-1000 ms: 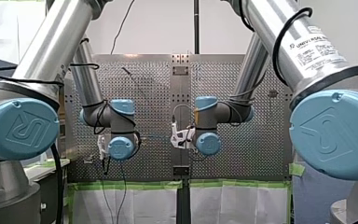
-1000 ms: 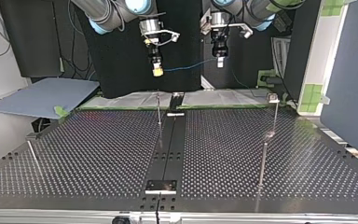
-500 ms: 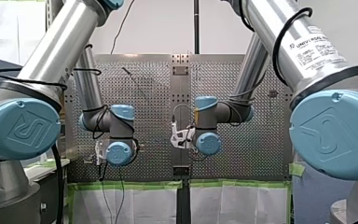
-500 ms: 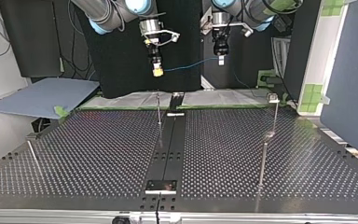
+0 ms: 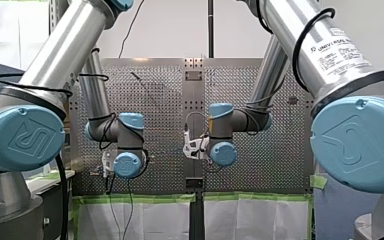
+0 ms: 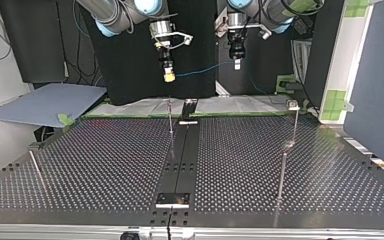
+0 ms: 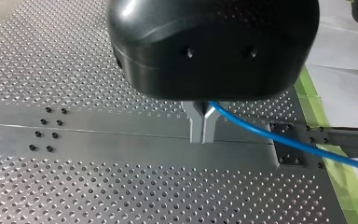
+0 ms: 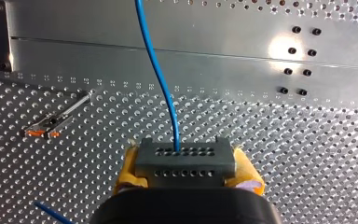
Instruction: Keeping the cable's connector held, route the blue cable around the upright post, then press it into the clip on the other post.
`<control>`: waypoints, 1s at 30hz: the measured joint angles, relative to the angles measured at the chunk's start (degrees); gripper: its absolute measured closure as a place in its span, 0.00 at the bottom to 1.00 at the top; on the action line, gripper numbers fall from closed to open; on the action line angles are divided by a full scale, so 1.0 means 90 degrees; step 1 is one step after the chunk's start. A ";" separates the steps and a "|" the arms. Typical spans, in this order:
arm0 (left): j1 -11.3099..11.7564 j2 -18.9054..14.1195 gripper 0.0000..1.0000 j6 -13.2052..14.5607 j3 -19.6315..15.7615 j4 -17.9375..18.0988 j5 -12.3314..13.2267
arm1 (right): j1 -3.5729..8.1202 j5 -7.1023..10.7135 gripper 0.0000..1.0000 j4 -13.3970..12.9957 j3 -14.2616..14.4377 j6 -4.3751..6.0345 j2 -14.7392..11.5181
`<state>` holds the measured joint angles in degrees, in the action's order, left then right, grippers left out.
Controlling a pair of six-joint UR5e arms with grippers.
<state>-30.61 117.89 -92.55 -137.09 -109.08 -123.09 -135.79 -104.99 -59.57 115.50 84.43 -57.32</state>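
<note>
My right gripper pinches the dark grey perforated connector block between yellow pads. The thin blue cable runs ahead to my left gripper, its metal fingers pressed together on it. Behind both stands the silvery perforated metal board, with green tape and white sheeting beside my left gripper.

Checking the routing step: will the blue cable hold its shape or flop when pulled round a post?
Probably flexible yet slightly springy: the blue cable hangs in a shallow curve between my right tool and my left tool. Likely light: it looks thin beside the connector.
</note>
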 joint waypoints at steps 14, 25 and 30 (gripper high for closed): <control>0.0000 0.0000 1.00 0.0000 0.0000 0.0000 0.0000 | -0.0170 -0.0865 1.00 0.0864 -0.0092 -0.0668 0.0179; 0.0007 -0.0016 1.00 0.0016 0.0001 -0.0016 0.0016 | -0.0172 -0.1116 1.00 0.1490 -0.0093 -0.0689 0.0181; 0.0035 -0.0223 1.00 0.0151 0.0009 -0.0223 0.0136 | -0.0136 -0.1220 1.00 0.1600 -0.0110 -0.0646 0.0058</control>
<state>-30.29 115.88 -91.19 -137.00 -111.09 -121.86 -137.01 -115.97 -45.17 114.51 78.62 -56.80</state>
